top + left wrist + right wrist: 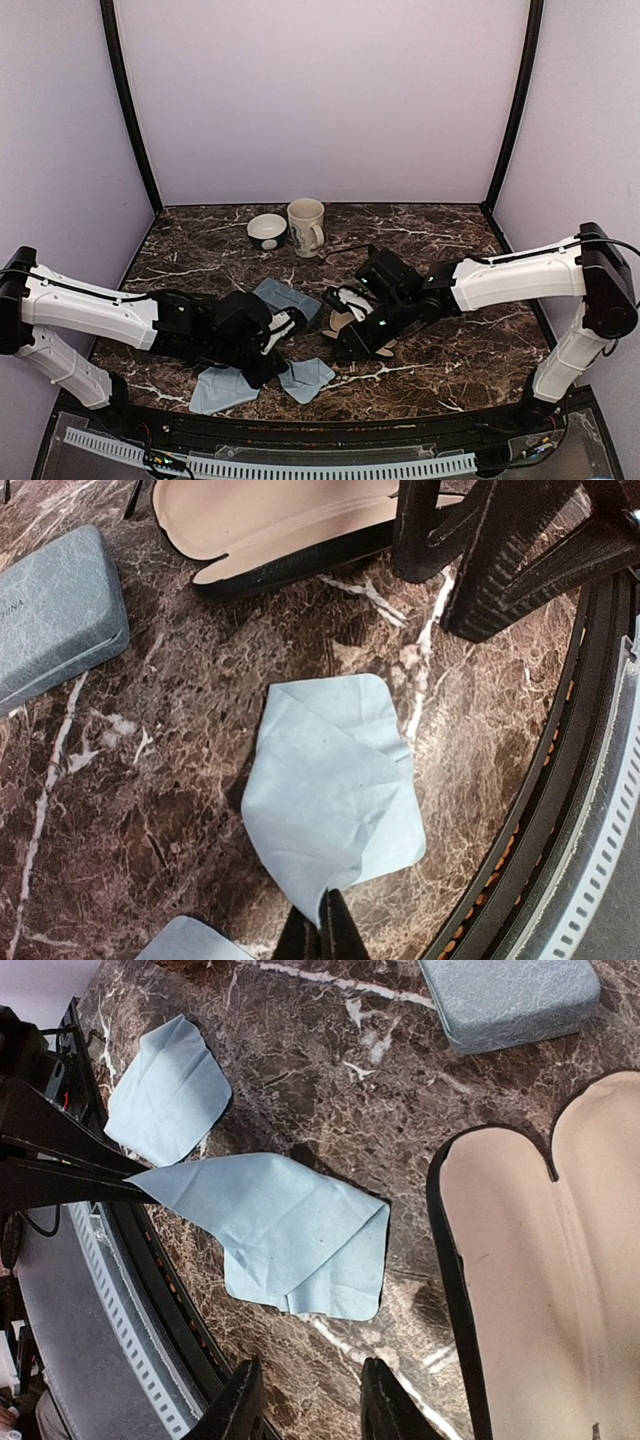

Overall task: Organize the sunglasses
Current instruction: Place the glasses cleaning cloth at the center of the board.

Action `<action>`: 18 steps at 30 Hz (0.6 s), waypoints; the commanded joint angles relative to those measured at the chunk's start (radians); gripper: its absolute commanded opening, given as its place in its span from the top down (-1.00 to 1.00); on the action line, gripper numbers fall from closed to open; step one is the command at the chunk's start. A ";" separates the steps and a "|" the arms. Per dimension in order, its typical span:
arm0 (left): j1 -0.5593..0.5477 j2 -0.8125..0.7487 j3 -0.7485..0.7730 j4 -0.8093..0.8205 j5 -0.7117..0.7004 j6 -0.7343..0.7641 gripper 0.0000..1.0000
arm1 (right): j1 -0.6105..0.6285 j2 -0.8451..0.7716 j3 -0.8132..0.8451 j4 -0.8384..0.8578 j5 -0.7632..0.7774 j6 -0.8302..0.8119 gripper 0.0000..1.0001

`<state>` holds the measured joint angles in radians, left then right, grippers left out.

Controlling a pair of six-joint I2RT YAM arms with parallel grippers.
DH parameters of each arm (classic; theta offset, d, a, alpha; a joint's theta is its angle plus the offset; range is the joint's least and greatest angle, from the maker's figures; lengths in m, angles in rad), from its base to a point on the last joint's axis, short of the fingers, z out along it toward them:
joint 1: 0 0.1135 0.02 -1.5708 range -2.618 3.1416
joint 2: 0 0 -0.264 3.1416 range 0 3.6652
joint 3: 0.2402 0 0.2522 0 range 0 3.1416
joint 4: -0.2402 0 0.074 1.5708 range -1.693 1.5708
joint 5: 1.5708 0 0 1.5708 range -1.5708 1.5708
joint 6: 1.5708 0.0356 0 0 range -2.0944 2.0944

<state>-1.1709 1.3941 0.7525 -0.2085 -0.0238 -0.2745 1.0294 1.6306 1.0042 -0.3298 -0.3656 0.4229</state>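
My left gripper [325, 925] is shut on one corner of a light blue cloth [330, 790], which otherwise lies crumpled on the marble; the same cloth [290, 1230] shows in the right wrist view, its corner lifted. My right gripper [305, 1405] hovers open over bare marble between this cloth and an open black case with a beige lining [540, 1260], with nothing between its fingers. From above, the left gripper [280, 358] and right gripper [365, 345] are close together near the front. A thin black line [345, 251] behind the right wrist may be an arm of the sunglasses; otherwise they are hidden.
A second light blue cloth [222, 390] lies front left. A closed grey-blue hard case [287, 298] sits beside the open case [345, 320]. A cream mug [306, 226] and a small bowl [267, 231] stand at the back. The table's front rail [110, 1290] is close.
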 commanded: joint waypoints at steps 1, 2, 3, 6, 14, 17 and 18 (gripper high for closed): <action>0.023 0.001 -0.020 0.007 0.045 -0.041 1.00 | 0.035 -0.024 -0.064 0.166 0.002 0.014 0.29; 0.031 0.000 -0.025 0.013 0.057 -0.054 1.00 | 0.048 -0.022 -0.076 0.200 0.004 0.024 0.28; 0.039 -0.002 -0.030 0.018 0.065 -0.068 1.00 | 0.059 -0.018 -0.081 0.223 0.016 0.032 0.27; 0.062 -0.011 -0.049 0.028 0.098 -0.103 1.00 | 0.081 0.006 -0.087 0.270 0.039 0.063 0.25; 0.114 -0.032 -0.088 0.026 0.115 -0.153 1.00 | 0.084 0.105 -0.023 0.181 0.157 0.103 0.23; 0.121 -0.028 -0.089 0.029 0.109 -0.149 1.00 | 0.084 0.133 -0.004 0.137 0.195 0.099 0.26; 0.122 -0.025 -0.087 0.028 0.107 -0.148 1.00 | 0.084 0.141 0.001 0.126 0.200 0.099 0.26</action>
<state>-1.0573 1.3926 0.6758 -0.1841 0.0765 -0.4084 1.1122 1.7473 0.9627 -0.1490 -0.2394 0.5114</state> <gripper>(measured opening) 0.005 0.375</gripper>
